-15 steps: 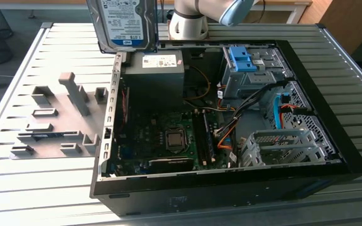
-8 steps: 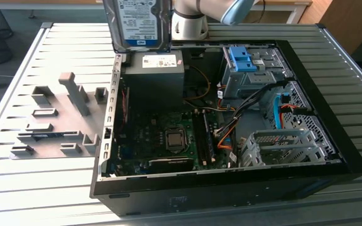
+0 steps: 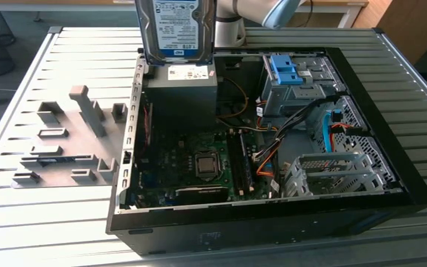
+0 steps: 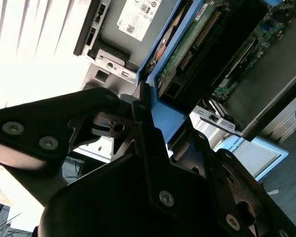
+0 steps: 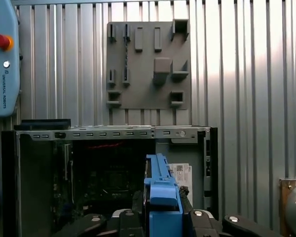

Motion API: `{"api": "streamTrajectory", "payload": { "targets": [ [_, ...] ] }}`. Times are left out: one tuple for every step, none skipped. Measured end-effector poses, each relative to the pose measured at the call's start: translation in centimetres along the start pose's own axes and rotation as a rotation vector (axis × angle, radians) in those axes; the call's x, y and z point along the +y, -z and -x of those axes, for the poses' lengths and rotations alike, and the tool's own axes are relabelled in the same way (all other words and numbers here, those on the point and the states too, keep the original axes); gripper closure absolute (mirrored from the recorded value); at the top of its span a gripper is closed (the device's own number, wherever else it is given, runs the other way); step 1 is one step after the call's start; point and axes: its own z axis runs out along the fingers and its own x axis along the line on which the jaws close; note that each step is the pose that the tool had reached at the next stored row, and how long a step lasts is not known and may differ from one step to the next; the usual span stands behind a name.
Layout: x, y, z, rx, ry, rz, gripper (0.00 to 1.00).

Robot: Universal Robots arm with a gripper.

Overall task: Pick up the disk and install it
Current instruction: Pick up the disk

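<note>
The disk (image 3: 175, 28), a silver drive with a blue-and-white label, hangs upright in the air above the back of the open computer case (image 3: 273, 225). It is just over the grey box with a white sticker (image 3: 180, 97). In the second wrist view my gripper (image 4: 148, 123) is shut on the blue frame (image 4: 168, 118) of the disk, whose green circuit board (image 4: 187, 49) faces the camera. In the first wrist view the blue frame (image 5: 160, 190) stands between my black fingers (image 5: 133, 205), above the case's interior (image 5: 108, 177).
Inside the case, a blue clip with a grey metal cage (image 3: 291, 75) sits at the back on the exterior view's right, with cables and a silver bracket (image 3: 332, 172) nearer. A grey fixture plate (image 3: 65, 144) lies on the slatted table. A teach pendant (image 5: 2, 59) rests on the table.
</note>
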Motion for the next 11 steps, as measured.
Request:
{"api": "streamTrajectory", "payload": {
  "targets": [
    [-0.01,-0.05,-0.33,-0.0001,0.0,-0.0001,0.64],
    [-0.03,-0.09,-0.67,0.0,0.0,0.0,0.64],
    [-0.04,-0.14,-1.01,0.0,0.0,0.0,0.64],
    [-0.05,-0.19,-1.38,-0.0001,0.0,0.0,0.64],
    [-0.06,-0.23,-1.75,-0.0002,0.0,-0.0001,0.64],
    [-0.08,-0.26,-2.15,0.0001,0.0,0.0,0.64],
    [-0.1,-0.3,-2.56,0.0,0.0,0.0,0.64],
    [-0.11,-0.35,-2.97,-0.0001,0.0,-0.0001,0.64],
    [-0.13,-0.39,-3.36,-0.0001,0.0,-0.0001,0.64],
    [-0.14,-0.43,-3.76,0.0,0.0,0.0,0.64],
    [-0.18,-0.47,-4.13,0.0,0.0,-0.0001,0.64]
  ]
}}
